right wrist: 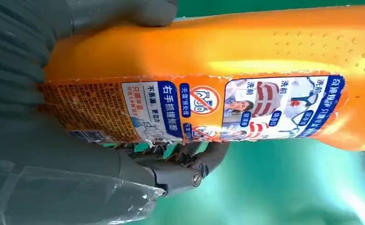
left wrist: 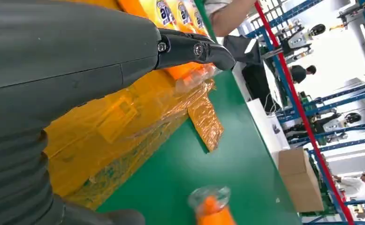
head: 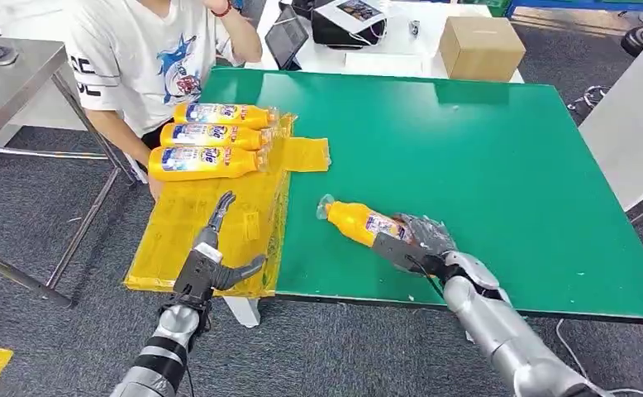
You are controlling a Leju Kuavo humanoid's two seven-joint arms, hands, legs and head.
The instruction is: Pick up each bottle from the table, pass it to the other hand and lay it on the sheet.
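An orange bottle (head: 359, 222) with a clear cap lies on its side on the green table (head: 483, 157), and my right hand (head: 413, 240) grips its base end. Up close, the right wrist view has its labelled body (right wrist: 246, 70) wrapped by my fingers (right wrist: 180, 164). Three more orange bottles (head: 211, 136) lie side by side at the far end of the yellow sheet (head: 186, 240). My left hand (head: 211, 256) hovers open over the sheet's near part, fingers (left wrist: 194, 49) stretched toward those bottles. The held bottle's cap (left wrist: 209, 197) peeks into the left wrist view.
A person in a white T-shirt (head: 145, 50) sits at the table's far left corner, close to the sheet. A cardboard box (head: 479, 45) and a tablet (head: 288, 37) stand on a white table behind. A metal table (head: 12, 74) is at the left.
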